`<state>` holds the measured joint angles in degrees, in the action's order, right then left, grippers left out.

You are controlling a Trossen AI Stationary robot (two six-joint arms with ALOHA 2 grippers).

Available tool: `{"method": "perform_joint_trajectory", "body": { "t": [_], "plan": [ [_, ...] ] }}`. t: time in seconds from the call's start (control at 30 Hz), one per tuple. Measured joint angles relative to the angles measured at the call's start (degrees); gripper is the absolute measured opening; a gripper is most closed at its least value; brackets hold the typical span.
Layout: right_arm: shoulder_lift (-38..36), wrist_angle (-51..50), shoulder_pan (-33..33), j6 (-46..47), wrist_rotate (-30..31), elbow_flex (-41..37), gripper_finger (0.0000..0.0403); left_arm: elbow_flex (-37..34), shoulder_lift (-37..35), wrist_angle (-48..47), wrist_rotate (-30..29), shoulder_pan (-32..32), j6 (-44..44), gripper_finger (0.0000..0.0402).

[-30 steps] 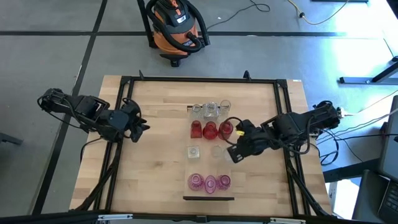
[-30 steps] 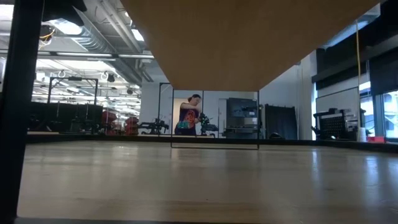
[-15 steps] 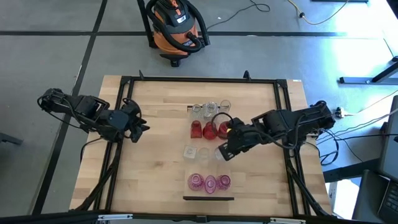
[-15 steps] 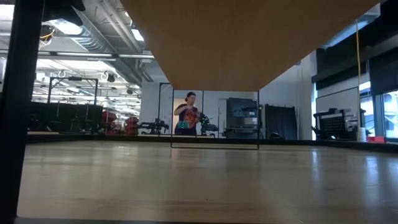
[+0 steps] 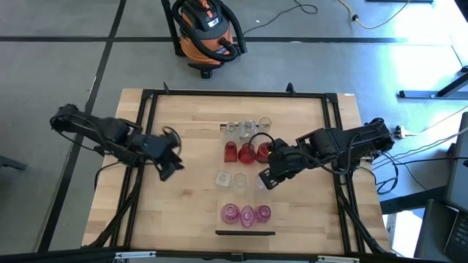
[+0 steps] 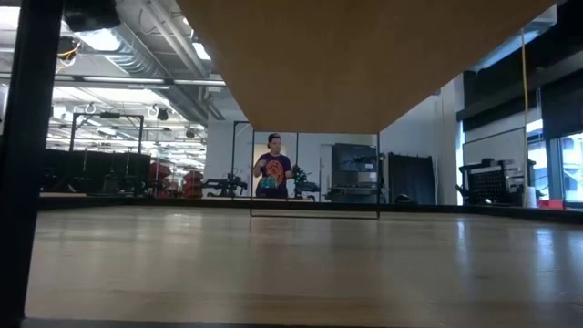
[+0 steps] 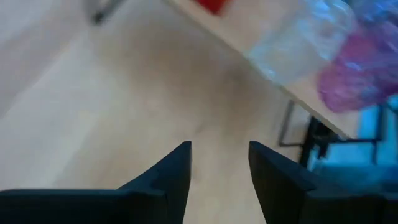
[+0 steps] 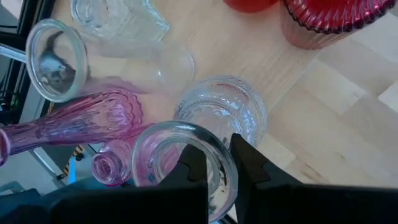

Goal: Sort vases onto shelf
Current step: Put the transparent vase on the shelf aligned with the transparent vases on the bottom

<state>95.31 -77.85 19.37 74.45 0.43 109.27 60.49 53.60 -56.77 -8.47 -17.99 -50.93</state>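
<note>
The shelf (image 5: 247, 175) is lying mid-table carrying rows of clear, red and pink vases (image 5: 246, 214), the right gripper (image 5: 268, 180) is pinching the rim of a clear vase (image 8: 186, 163) at the shelf's right edge, and the left gripper (image 5: 167, 166), fingers apart, is hovering left of the shelf.

Since a second ago we see the left gripper (image 5: 172, 155) moved in from the table's left edge toward the shelf (image 5: 246, 232), while the right gripper (image 5: 268, 177) barely moved at the shelf's right edge.
</note>
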Motion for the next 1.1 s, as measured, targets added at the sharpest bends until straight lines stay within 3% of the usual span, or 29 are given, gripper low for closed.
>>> {"method": "perform_joint_trajectory", "body": {
  "t": [0.17, 0.47, 1.1],
  "plan": [
    [0.33, 0.0, -0.71, -1.33, -0.21, -0.02, 0.0013, 0.07, 7.86, 12.77, 4.5, 0.87, 6.98, 0.0128],
    [0.33, -0.01, -0.65, -1.47, 0.23, -0.02, 0.0013, 0.0, 18.55, 19.24, 9.81, 1.87, 8.63, 0.0094],
    [1.4, 1.88, -0.77, -3.87, -0.63, -0.09, 0.0012, 0.0, 24.66, 33.23, 15.68, 4.49, 11.21, 0.0051]
  ]
}}
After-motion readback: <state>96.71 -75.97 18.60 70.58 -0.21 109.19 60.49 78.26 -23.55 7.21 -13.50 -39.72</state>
